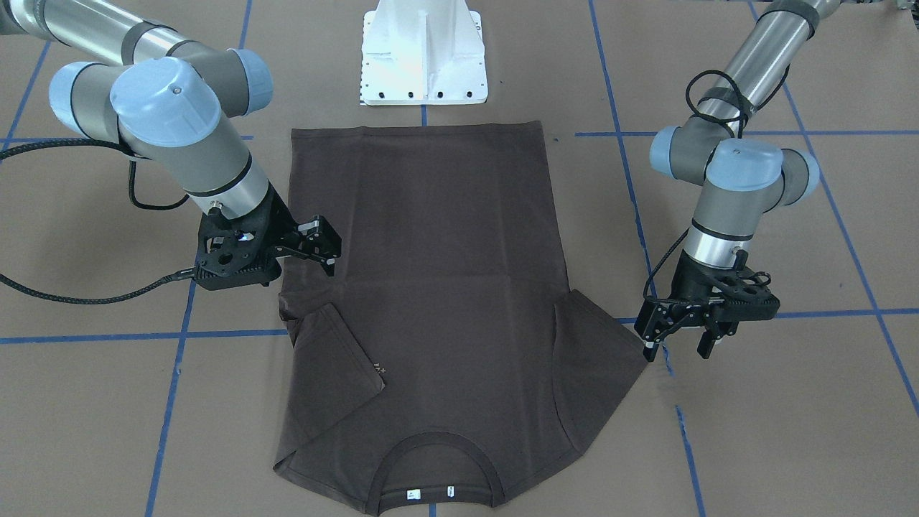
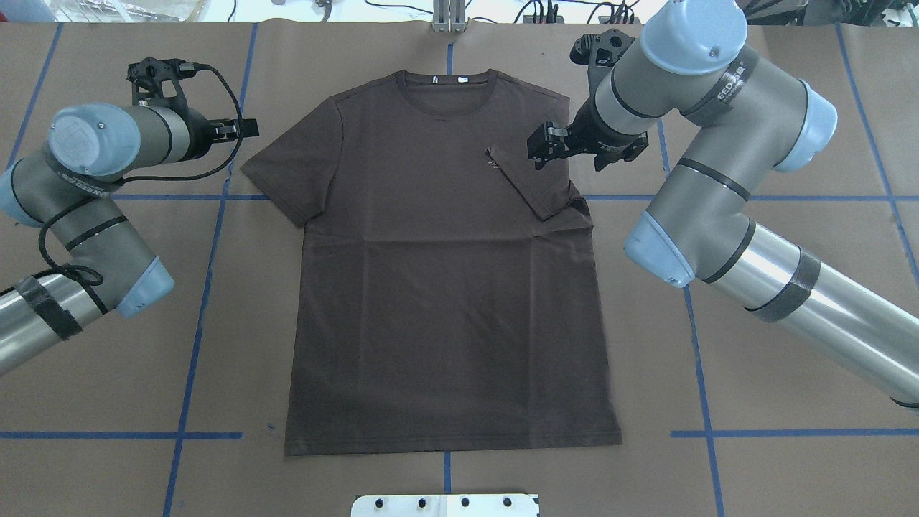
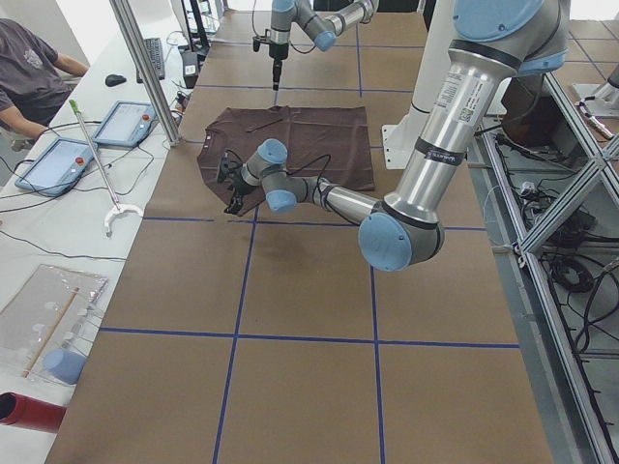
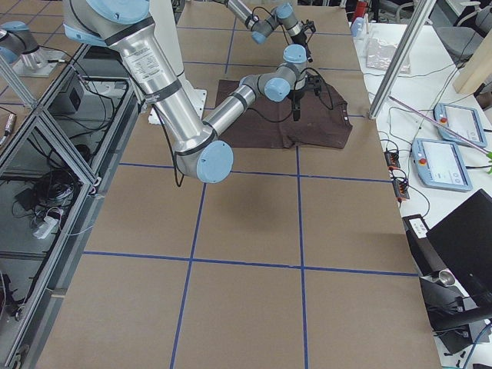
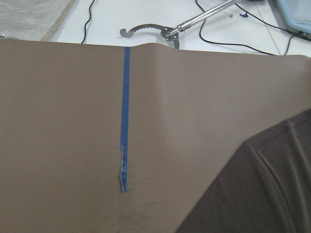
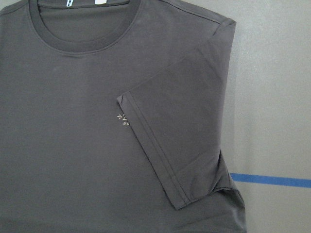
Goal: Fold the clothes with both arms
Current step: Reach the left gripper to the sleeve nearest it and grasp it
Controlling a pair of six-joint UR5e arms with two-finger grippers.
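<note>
Listing one T-shirt: flat on the table, front up, collar away from my base.

- folded sleeve, on my right side: turned in over the chest.
- flat sleeve, on my left side: spread out.
- right gripper: released and empty, above the shirt near the folded sleeve.
- left gripper: released and empty, just beside the flat sleeve's tip. I cannot tell whether a finger touches cloth.

Only the front-facing view shows both jaw gaps plainly; neither wrist view shows my fingers. Only the right wrist view shows the folded hem covering part of the lettering. The left wrist view adds blue tape near the flat sleeve's corner.
</note>
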